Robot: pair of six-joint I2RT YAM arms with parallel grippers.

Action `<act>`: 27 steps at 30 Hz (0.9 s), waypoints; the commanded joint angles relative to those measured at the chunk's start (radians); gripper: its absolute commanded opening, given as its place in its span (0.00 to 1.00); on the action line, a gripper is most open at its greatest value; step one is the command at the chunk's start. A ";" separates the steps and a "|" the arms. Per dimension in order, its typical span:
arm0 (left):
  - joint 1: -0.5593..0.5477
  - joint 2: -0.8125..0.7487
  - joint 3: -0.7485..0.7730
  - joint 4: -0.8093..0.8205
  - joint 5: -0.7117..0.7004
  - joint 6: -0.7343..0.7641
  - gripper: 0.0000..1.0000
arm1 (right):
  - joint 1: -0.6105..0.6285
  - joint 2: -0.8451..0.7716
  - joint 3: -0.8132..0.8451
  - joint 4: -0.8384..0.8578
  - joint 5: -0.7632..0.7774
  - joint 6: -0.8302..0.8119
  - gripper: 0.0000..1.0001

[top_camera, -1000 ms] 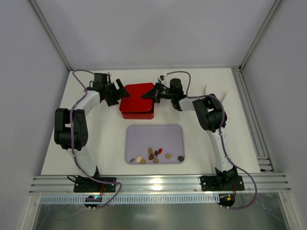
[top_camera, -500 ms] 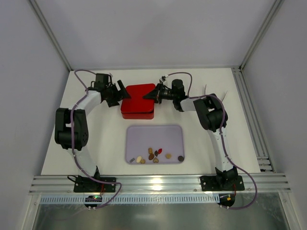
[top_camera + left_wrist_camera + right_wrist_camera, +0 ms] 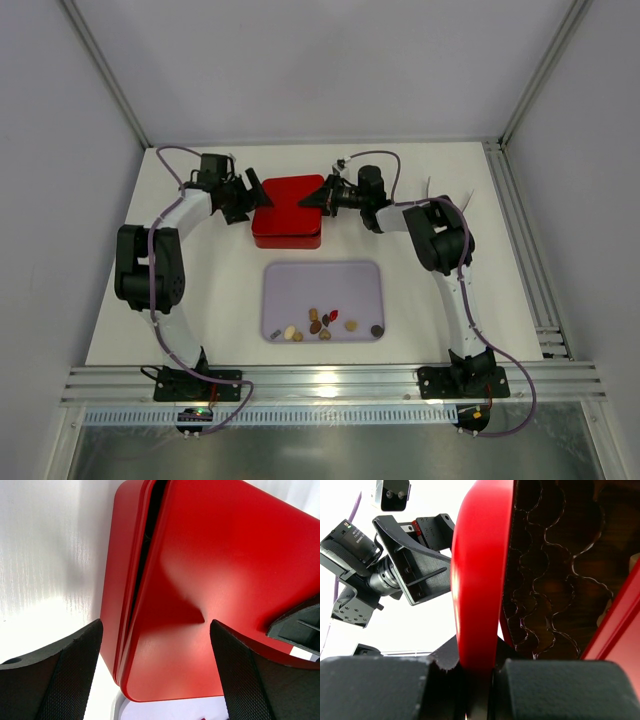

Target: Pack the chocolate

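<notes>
Tabletop (image 3: 225, 290), white, wide under both arms. Next in size, lilac tray (image 3: 323, 280), set toward the arm bases from both hands and apart from each. Beyond the tray and between the two hands, red box (image 3: 285, 240), square with rounded corners.

On top of it, lid (image 3: 288, 198), same red, lifted off the box along one side, with a dark gap under its edge in the left wrist view. Between the raised lid and the box's rim, just past the right fingertips, dark brown insert (image 3: 550, 555) with wavy-walled compartments.

Right hand (image 3: 314, 196) clenched on the lid's rim, the red edge pinched between its two fingers (image 3: 560, 690) in the right wrist view. Left hand (image 3: 247, 196) released, fingers (image 3: 60, 675) spread wide to either side of the box's near corner, facing the right hand across the box. Whether those fingers touch the box, impossible to tell.

Seen past the lid from the right hand, left wrist camera (image 3: 365, 570), black, with tiny pale marks on the lens barrel, too small to read.

Smallest of all, chocolate (image 3: 320, 323), lying in the lilac tray, well apart from both hands, gathered along the tray's side farthest from them. Mostly tan and brown pieces close together, one reddish among them, one cream-white toward the left hand's side, one dark round piece off alone toward the right hand's side.
</notes>
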 commanded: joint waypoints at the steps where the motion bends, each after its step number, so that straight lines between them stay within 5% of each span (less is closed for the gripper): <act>1: -0.004 0.005 0.014 0.008 -0.010 0.018 0.85 | 0.005 0.011 0.030 0.007 -0.012 -0.044 0.11; 11: -0.007 0.007 0.009 0.012 -0.008 0.016 0.85 | 0.011 0.019 0.060 -0.041 -0.014 -0.073 0.14; 27: -0.007 0.028 0.017 0.002 -0.019 0.018 0.85 | -0.011 -0.026 0.023 -0.134 0.015 -0.129 0.37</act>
